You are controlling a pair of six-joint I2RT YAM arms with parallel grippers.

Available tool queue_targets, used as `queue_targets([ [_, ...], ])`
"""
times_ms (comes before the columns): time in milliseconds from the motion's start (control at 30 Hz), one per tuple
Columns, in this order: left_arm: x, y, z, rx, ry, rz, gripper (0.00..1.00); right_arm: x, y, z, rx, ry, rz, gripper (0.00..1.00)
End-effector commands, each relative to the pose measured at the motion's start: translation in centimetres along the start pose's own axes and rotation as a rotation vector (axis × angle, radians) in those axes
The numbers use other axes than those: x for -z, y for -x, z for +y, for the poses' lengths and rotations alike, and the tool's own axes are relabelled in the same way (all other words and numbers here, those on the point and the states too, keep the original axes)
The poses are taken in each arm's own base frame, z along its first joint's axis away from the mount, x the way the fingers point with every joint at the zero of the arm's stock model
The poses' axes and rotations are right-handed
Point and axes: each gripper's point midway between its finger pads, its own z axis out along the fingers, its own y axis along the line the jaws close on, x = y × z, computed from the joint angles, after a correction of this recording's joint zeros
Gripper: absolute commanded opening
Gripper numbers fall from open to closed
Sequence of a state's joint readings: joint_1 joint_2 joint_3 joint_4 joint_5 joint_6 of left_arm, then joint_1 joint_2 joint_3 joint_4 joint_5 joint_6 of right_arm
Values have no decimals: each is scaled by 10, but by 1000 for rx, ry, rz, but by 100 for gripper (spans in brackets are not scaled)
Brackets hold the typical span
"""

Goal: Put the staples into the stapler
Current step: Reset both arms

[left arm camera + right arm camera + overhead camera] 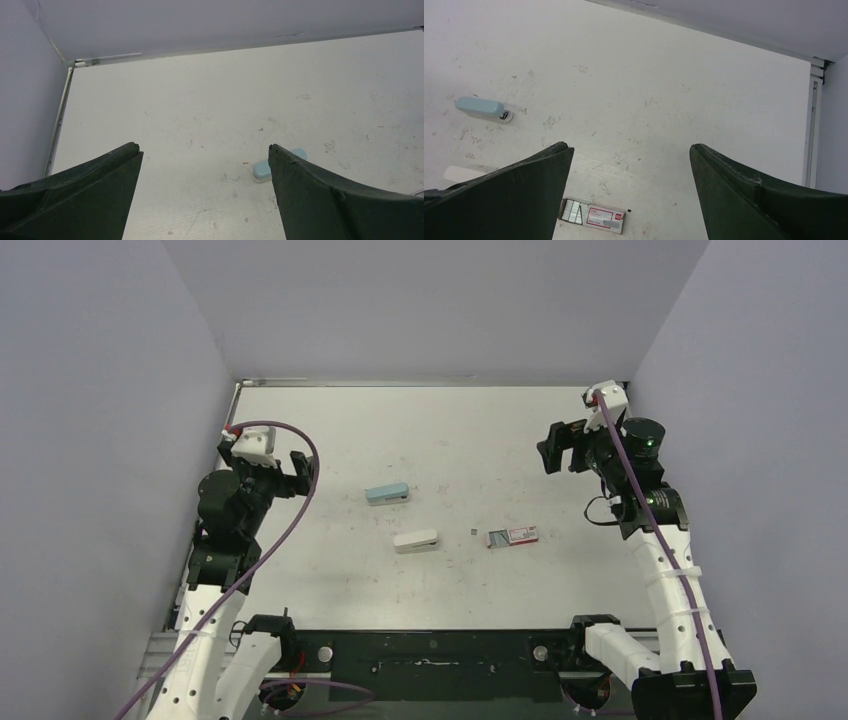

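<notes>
A light blue stapler [387,493] lies mid-table; it also shows in the left wrist view [260,170] and the right wrist view [483,108]. A white stapler [416,540] lies just in front of it, its end visible in the right wrist view [460,173]. The red-and-white staple box [512,536] lies to the right with its left end slid open, showing silvery staples [572,211]. My left gripper [298,472] is open and empty, held above the table's left side. My right gripper [560,445] is open and empty, held above the right side.
A tiny dark speck [472,532] lies between the white stapler and the box. Grey walls close in the table on the left, back and right. A metal rail [60,117] runs along the table's left edge.
</notes>
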State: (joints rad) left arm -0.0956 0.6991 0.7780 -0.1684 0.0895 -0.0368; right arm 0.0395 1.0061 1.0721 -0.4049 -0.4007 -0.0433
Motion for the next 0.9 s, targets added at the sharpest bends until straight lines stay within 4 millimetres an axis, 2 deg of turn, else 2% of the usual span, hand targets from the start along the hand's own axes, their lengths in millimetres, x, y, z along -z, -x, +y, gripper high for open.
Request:
queue_targets([
  [0,1,11,-3,13,-25,-42,96,6,12,1,22,3,-64,90],
  [333,2,3,-7,17,-58,-37,97,-3,-20,-4,14,-7,-26,90],
  [867,1,-2,-3,16,-43,-30,97,-3,-28,0,6,30,-15,90],
])
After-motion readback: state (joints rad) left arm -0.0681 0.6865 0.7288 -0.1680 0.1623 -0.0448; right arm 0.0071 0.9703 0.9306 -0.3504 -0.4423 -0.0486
